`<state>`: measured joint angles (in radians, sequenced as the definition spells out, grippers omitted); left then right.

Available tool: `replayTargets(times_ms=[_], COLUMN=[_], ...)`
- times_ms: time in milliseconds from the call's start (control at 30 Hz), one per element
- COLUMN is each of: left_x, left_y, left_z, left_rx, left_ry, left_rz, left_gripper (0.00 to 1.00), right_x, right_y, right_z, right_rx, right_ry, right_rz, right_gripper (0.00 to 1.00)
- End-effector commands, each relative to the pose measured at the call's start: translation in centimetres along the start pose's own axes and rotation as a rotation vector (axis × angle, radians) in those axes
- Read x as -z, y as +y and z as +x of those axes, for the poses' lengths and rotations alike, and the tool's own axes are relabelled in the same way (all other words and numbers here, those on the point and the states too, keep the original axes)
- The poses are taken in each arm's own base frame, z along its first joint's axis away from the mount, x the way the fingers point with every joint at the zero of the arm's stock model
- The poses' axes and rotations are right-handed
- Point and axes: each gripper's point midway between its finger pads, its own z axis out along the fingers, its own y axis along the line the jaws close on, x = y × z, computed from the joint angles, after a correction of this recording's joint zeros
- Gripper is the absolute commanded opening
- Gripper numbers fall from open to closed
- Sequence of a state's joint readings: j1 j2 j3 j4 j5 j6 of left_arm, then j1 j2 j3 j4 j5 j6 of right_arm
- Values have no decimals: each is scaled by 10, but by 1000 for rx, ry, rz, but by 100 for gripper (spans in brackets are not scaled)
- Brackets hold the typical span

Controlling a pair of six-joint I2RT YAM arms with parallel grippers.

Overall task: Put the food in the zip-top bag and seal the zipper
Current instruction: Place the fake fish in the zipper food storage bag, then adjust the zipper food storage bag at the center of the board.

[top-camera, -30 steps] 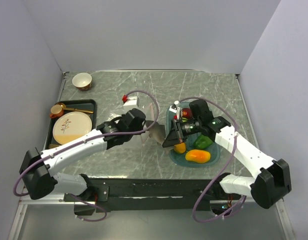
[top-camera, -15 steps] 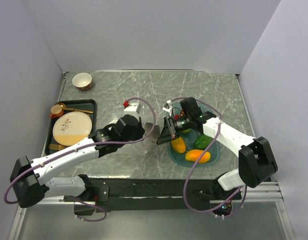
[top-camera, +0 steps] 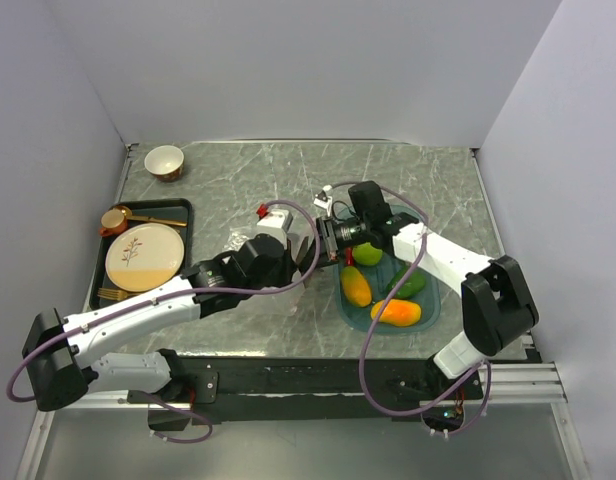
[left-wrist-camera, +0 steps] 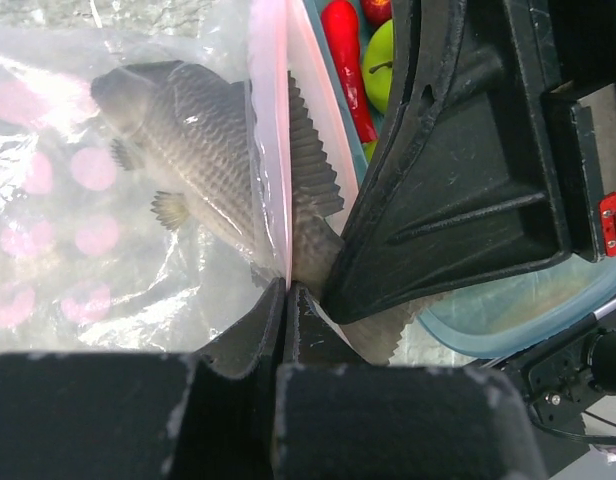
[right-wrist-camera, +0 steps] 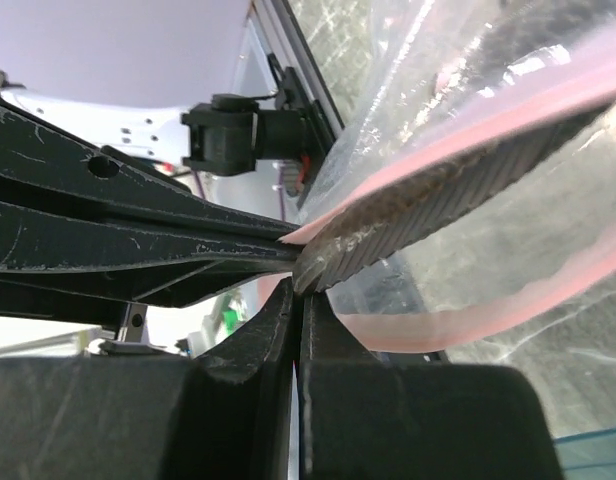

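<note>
The clear zip-top bag point(left-wrist-camera: 68, 230) is held up above the table with its pink-white zipper strip point(left-wrist-camera: 270, 150) standing open. A grey toy fish point(left-wrist-camera: 203, 130) lies head-first inside the bag, its tail sticking out of the mouth. My left gripper point(left-wrist-camera: 285, 290) is shut on the zipper strip's edge. My right gripper point(right-wrist-camera: 297, 290) is shut on the fish's tail point(right-wrist-camera: 438, 195), close against the left gripper point(top-camera: 300, 258). In the teal tray point(top-camera: 428, 300) lie two mangoes point(top-camera: 356, 287), a green apple point(top-camera: 366, 253), a green pepper point(top-camera: 408, 283) and a red chili point(left-wrist-camera: 343, 55).
A black tray at the left holds a patterned cream plate point(top-camera: 145, 255) and a copper cup point(top-camera: 114, 220). A small bowl point(top-camera: 164, 161) stands at the back left. The teal tray sits just right of the bag's mouth.
My right gripper has moved left and back from over the teal tray to the bag's mouth. My left gripper has shifted right, toward it.
</note>
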<state>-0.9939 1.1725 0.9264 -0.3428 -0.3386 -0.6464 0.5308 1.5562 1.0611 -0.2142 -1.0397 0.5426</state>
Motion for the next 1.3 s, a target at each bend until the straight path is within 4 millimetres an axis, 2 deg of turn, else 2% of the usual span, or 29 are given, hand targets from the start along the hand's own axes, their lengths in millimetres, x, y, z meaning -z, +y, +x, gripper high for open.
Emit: replayTargets(times_ms=[0,200,233,300,333,400,467,600,733,867,933,967,1067,1133,1267], left_x=[10,19,20,22,23,22,22,22,20,16,16,16,17,18,22], left_y=[-16,-13,-12,-11,-11,-9,-5,0,10,17,11,8,3,3,5], left_z=[-30,-38,-38,-40,-40,-40,-39,-41,-43,-43,-47,-49,-54,-55,-59], left_rx=[24,37,38,44,44,47,55,71,110,122,125,127,133,134,143], left_ry=[-88,-116,-118,-127,-128,-129,-128,-136,-149,-148,-152,-156,-166,-171,-185], left_rz=[38,32,29,28,25,13,-7,-43,-110,-172,-147,-134,-114,-116,-120], left_gripper=[1,1,1,1,1,1,1,1,1,1,1,1,1,1,1], right_x=[-5,-12,-14,-16,-15,-13,-6,15,49,77,80,74,64,58,50], right_y=[12,1,1,0,2,-3,-5,-3,1,-22,-37,-40,-44,-41,-58], right_z=[6,-8,-11,-17,-20,-27,-29,-44,-54,-50,-44,-37,-33,-37,-37], right_rx=[62,-1,-40,-37,-32,-25,-5,40,70,27,-15,-25,-56,-72,-108], right_ry=[67,-5,-14,-48,-67,-109,-133,-245,-383,-448,-430,-401,-395,-410,-396], right_rz=[-30,10,11,14,17,63,125,234,359,514,549,527,478,430,457], right_gripper=[5,14,23,25,38,44,56,59,59,57,57,57,57,57,56])
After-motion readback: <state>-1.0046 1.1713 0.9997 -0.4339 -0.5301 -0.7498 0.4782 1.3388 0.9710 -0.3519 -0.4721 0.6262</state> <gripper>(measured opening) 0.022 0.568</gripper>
